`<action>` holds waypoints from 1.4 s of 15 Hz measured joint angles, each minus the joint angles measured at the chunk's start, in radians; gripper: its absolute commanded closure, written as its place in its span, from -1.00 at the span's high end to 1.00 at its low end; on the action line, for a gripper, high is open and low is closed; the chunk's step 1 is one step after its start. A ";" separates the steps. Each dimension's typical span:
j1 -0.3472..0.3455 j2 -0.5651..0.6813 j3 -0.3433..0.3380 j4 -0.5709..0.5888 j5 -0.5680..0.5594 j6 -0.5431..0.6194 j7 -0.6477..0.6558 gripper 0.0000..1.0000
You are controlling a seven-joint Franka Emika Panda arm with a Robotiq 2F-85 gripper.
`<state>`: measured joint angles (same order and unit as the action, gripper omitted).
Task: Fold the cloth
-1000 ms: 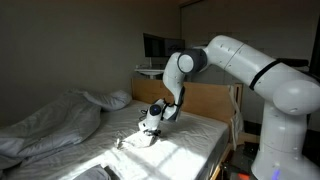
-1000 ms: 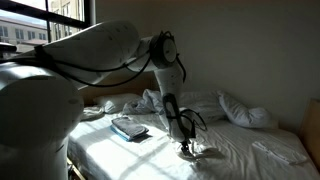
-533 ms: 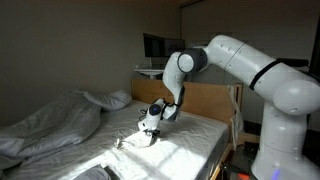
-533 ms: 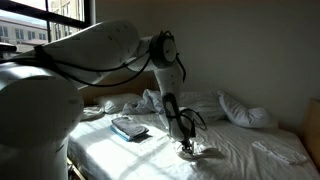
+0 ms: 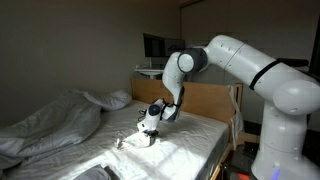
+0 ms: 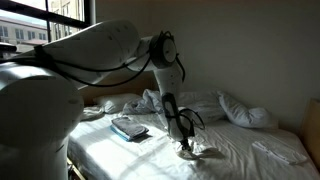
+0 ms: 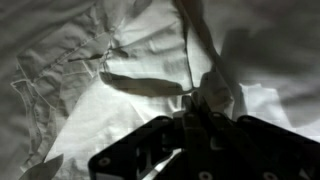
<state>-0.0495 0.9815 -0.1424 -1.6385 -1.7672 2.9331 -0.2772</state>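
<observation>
My pincer [image 7: 203,108] is clamped shut on a raised pinch of the cloth [image 7: 120,130], pressed low so that, I judge, only the thin top layer comes up. The cloth spreads wrinkled mostly to one side of me. The duvet [image 5: 50,120] lies heaped well off, out of the fold's way.

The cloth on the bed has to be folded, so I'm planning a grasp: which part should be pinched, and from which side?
Pinch a raised wrinkle of the cloth, coming down from above at a slant. It lies spread flat, so only a ridge standing up from the surface offers something to close on. The gripper appears shut on such a fold.
</observation>
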 measured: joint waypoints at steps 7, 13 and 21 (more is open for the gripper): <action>0.004 -0.009 0.005 0.003 0.000 -0.012 -0.027 -0.83; 0.071 -0.031 0.027 0.002 0.001 -0.185 -0.161 -0.82; 0.173 0.014 0.111 0.041 0.054 -0.400 -0.487 -0.82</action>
<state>0.1236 0.9959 -0.0318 -1.5977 -1.7132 2.5333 -0.7641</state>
